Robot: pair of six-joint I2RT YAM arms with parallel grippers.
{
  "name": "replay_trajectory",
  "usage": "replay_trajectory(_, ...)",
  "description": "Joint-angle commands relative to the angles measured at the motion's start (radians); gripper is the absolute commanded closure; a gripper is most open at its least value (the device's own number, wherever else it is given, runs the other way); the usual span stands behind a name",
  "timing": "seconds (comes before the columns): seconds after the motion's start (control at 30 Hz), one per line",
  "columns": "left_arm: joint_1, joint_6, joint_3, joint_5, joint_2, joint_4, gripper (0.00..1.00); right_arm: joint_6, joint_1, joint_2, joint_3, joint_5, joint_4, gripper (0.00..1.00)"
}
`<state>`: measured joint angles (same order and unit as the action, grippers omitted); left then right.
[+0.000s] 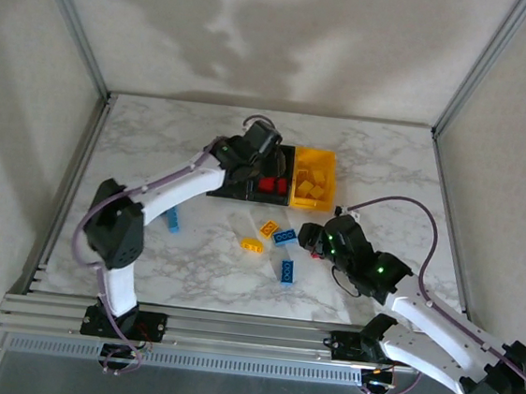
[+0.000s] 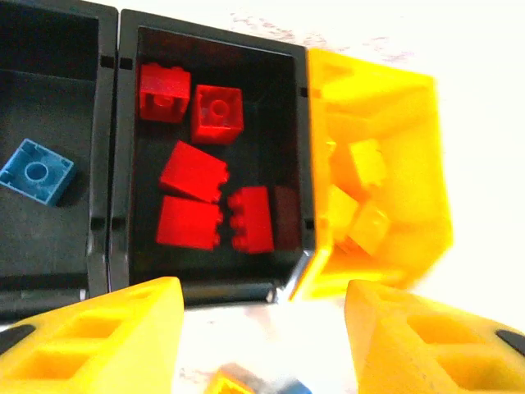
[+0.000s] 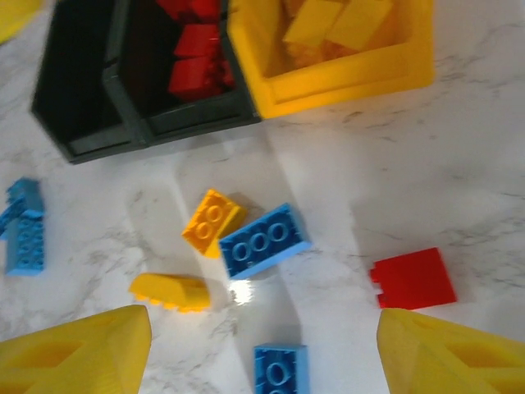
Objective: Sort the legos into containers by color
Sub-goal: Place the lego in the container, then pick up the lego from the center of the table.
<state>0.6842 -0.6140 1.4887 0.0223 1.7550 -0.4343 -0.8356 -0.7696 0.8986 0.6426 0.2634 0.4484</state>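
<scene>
Three containers stand in a row: a black bin [image 2: 49, 107] with one blue lego [image 2: 36, 171], a black bin [image 2: 271, 90] holding several red legos [image 2: 190, 222], and a yellow bin [image 2: 410, 164] with yellow legos [image 2: 365, 164]. My left gripper [image 2: 262, 328] hovers open over the black bins [image 1: 285, 152], nothing between its fingers. Loose on the marble lie a yellow lego [image 3: 212, 220], a blue lego [image 3: 264, 240], another yellow [image 3: 171, 291], a blue one [image 3: 280, 373] and a red one [image 3: 413, 277]. My right gripper [image 3: 262, 353] is open above them, empty.
Another blue lego [image 1: 174, 218] lies to the left beside the left arm's forearm. The yellow bin [image 1: 317, 153] is the rightmost of the row. Metal frame posts and walls bound the marble table [image 1: 389, 163] at back and sides.
</scene>
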Motion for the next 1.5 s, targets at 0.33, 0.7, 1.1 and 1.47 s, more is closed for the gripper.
replay_trajectory(0.33,0.062,-0.098,-0.509,-0.06,-0.46,0.12,0.42,-0.063,0.193,0.261,0.01,-0.104,0.043,0.24)
replay_trajectory(0.7,0.069,-0.159,-0.685,-0.022,-0.611,0.095,0.4,-0.09,0.19,0.449,0.042,-0.149,-0.015,0.24)
replay_trajectory(1.1,0.069,-0.174,-0.723,-0.005,-0.619,0.092,0.4,-0.084,0.19,0.537,0.071,-0.162,-0.034,0.26)
replay_trajectory(1.47,0.069,-0.194,-0.76,0.001,-0.629,0.103,0.4,-0.085,0.189,0.6,0.087,-0.135,0.011,0.36)
